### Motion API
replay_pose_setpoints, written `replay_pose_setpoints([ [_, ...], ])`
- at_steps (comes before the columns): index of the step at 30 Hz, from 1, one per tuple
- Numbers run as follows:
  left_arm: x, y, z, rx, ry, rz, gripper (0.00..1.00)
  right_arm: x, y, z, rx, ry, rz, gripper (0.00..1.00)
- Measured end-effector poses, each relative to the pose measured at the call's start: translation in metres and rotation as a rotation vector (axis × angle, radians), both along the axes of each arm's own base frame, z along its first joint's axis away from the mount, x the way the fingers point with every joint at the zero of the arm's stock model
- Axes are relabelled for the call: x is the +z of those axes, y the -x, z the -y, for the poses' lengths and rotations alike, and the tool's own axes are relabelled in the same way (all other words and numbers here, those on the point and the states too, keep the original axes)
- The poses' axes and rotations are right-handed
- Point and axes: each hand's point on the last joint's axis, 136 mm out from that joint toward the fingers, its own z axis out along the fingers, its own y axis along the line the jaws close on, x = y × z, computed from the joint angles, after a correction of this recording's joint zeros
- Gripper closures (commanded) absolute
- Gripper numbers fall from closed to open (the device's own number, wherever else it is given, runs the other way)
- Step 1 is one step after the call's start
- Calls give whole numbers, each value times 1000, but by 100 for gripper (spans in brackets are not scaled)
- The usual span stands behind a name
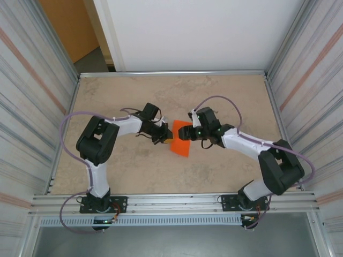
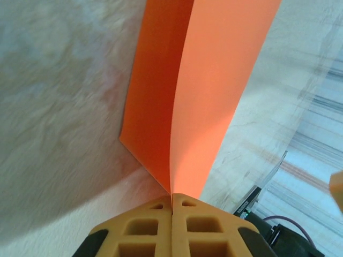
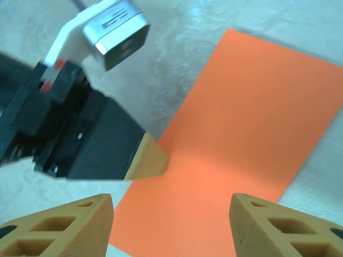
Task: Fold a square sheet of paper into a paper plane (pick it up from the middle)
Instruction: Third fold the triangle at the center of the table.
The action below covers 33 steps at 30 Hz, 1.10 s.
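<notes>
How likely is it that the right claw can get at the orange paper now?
Probably yes. The right claw is open with the orange paper just ahead of it; the left claw, shut on one edge, leaves the rest free.

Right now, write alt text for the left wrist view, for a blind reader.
The left gripper, shut, pinches the orange paper sheet, whose two layers fan upward from the pinch. The mottled beige table lies at left.

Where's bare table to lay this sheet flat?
Free: the far table strip along the back rail, and the near strip along the front rail. Crowded: the centre, where left end effector and right end effector meet the orange sheet.
</notes>
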Motion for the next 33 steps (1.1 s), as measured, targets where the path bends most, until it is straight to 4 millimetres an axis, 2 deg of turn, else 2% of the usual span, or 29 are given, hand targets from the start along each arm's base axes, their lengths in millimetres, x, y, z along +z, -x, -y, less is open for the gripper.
replay_pose_setpoints([
  [5,4,0,-4,69,-19,-4,100,-11,39,-12,188,99,162,40],
  [14,0,4,-2,117,-46,-53,100,-30,71,-32,396,251,387,38],
  [18,-2,6,-4,127,-58,-71,100,-41,74,-37,423,311,434,38],
  [22,-3,7,-5,133,-65,-82,100,-52,70,-35,413,357,462,39],
  [30,-3,8,-5,133,-70,-90,100,-67,64,-32,436,462,518,49],
  [33,-2,9,-5,132,-72,-92,100,-66,63,-31,437,474,532,55],
])
